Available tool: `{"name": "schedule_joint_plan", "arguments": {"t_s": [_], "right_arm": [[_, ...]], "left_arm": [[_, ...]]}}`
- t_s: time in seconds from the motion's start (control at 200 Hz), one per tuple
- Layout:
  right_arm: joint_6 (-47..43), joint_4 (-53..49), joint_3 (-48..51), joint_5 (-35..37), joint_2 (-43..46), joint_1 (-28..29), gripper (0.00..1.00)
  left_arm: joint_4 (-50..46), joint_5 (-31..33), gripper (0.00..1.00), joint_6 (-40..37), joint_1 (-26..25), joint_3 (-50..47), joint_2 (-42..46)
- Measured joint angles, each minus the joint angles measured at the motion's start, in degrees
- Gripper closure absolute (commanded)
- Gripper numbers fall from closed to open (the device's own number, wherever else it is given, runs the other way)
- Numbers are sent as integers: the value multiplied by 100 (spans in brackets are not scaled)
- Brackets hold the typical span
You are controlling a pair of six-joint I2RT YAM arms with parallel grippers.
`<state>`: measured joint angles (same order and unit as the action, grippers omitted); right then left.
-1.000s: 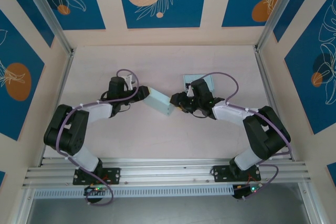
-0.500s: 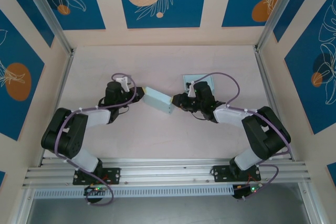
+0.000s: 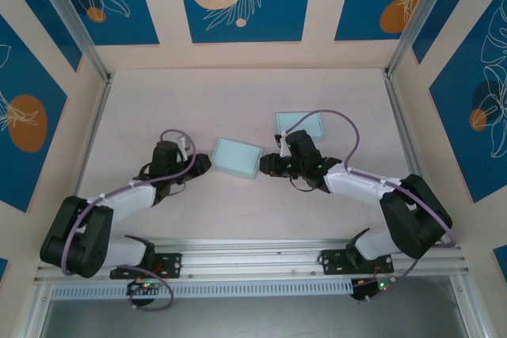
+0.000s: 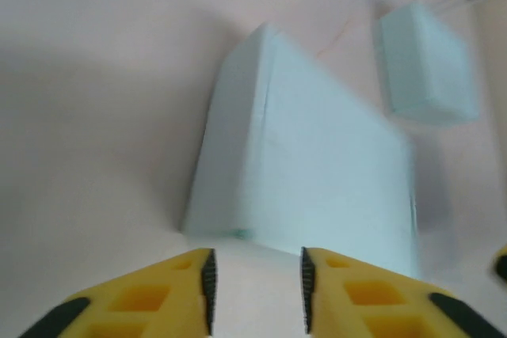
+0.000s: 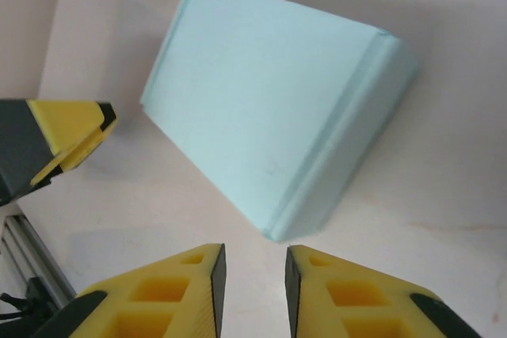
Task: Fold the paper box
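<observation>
Pale-blue box (image 3: pixel 238 157) seems already closed, so press its seams squarely with your left gripper (image 4: pixel 255 279) and right gripper (image 5: pixel 255 279), both parted and empty.

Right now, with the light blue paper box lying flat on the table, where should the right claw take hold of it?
Likely the short end of the light blue paper box facing the right claw, approached low from the right. The box lies flat; its top looks too broad for the jaws, while its thin end should fit between them.
</observation>
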<state>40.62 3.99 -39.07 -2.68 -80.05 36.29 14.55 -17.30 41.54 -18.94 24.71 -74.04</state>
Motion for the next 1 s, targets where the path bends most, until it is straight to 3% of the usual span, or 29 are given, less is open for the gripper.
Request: {"name": "schedule_joint_plan", "arguments": {"t_s": [0.08,0.255,0.435,0.755,1.0], "right_arm": [[22,-273,-9,127,129,85,66],[306,-1034,-361,330,264,184,49],[782,-1307,-852,413,-116,201,33],[820,-1355,-1897,323,-1895,203,36],[299,-1655,-3235,50,-2944,-289,39]], "left_arm": [[-455,83,51,13,-2,-57,144],[-1040,201,37,-131,-7,24,686],[-1058,199,28,-428,-7,455,262],[-356,-122,45,-570,-7,1095,-1491],[225,-190,46,-393,11,1558,-2175]]}}
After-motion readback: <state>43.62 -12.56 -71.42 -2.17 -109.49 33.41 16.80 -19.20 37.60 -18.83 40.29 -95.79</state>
